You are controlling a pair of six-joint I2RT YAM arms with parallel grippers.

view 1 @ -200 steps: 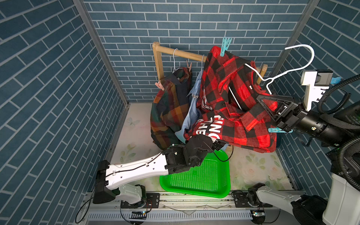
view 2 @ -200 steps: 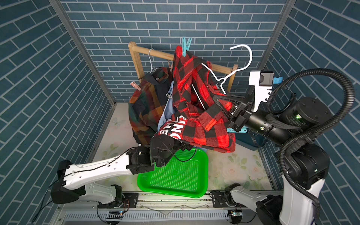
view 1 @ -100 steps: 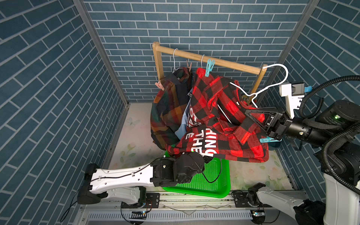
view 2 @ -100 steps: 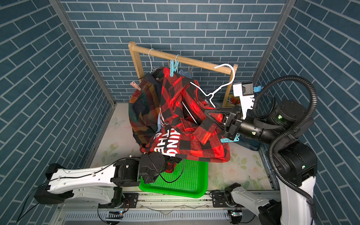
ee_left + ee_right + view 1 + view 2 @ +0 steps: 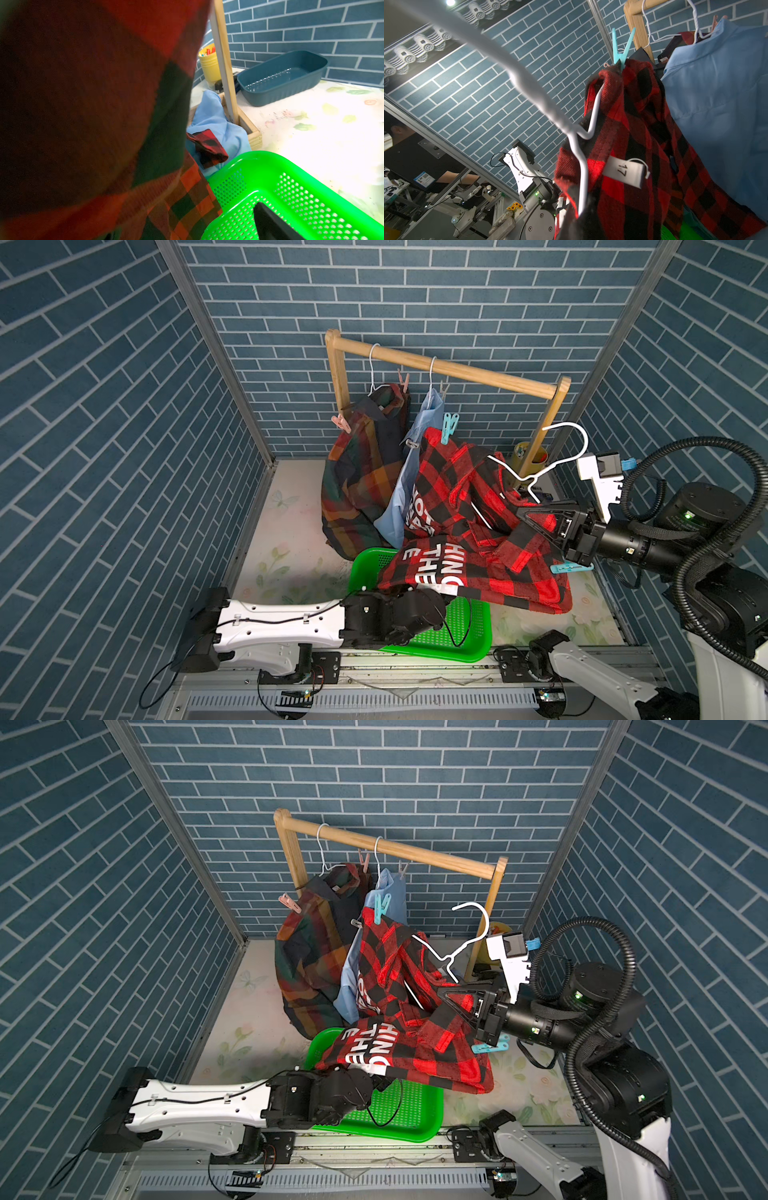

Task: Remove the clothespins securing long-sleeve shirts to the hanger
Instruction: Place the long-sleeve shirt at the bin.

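Right end effector (image 5: 523, 512) is clamping shut on the hanger (image 5: 557, 466) carrying the red shirt (image 5: 449, 489), clear of the rail (image 5: 478, 374); one teal clothespin (image 5: 449, 429) is pinching its shoulder, a second teal clothespin (image 5: 571, 568) showing at its edge. Left end effector (image 5: 444, 605), jaws spread wide, is hovering under the hem over the basket (image 5: 469, 639). Plaid shirt (image 5: 357, 481) and blue shirt (image 5: 397, 497) are hanging on the rail.

Top views: bright, even overhead light, sharp throughout, shadows faint. Brick walls (image 5: 104, 406) bow twd frame edges (wide-angle). L wrist: check shirt (image 5: 83, 104) against the lens, dark, out of focus; table (image 5: 311, 135) overexposed. R wrist: lamp (image 5: 450, 2) glare in corner; hanger (image 5: 500, 56) blurred nr lens.
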